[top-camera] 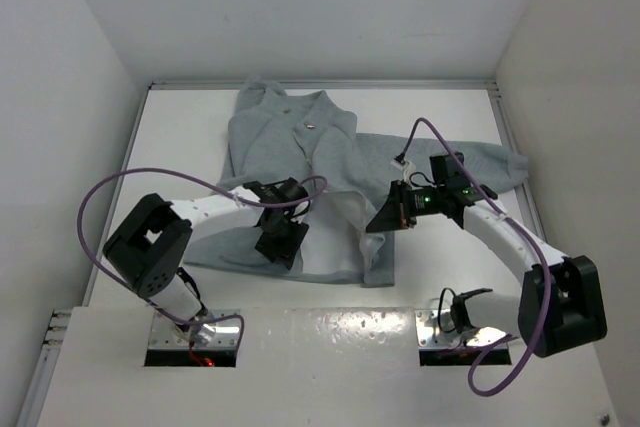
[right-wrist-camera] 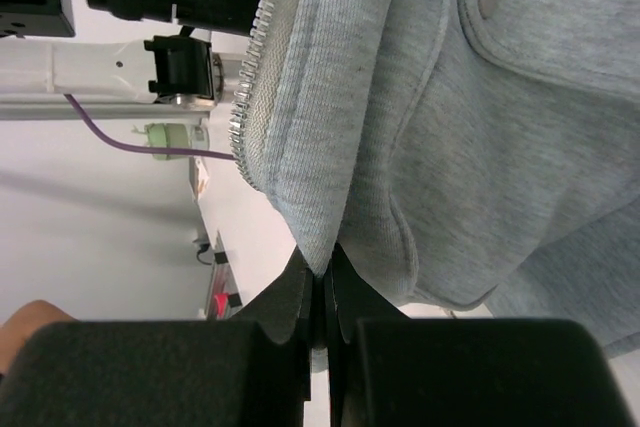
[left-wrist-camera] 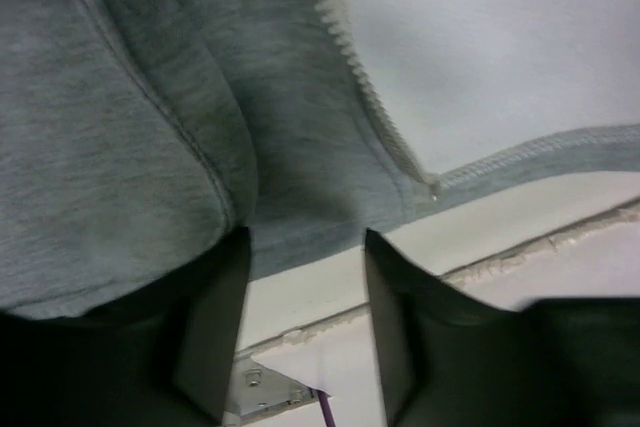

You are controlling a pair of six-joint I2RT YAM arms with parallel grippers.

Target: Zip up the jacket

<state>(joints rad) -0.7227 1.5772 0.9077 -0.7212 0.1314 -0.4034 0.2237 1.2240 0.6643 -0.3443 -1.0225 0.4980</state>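
Pinching the zipper edge of the jacket in the clenched right hand; holding the left hand released beside its hem.

Table: white, flat, closed in by white panels on the left, far and right sides. One item lies directly on it, the jacket, light grey, spread over the middle and far part. Collar points toward the far panel, hem toward the near edge. One sleeve stretches rightward, flat on the table. Bare table surface shows on both sides of the fabric.
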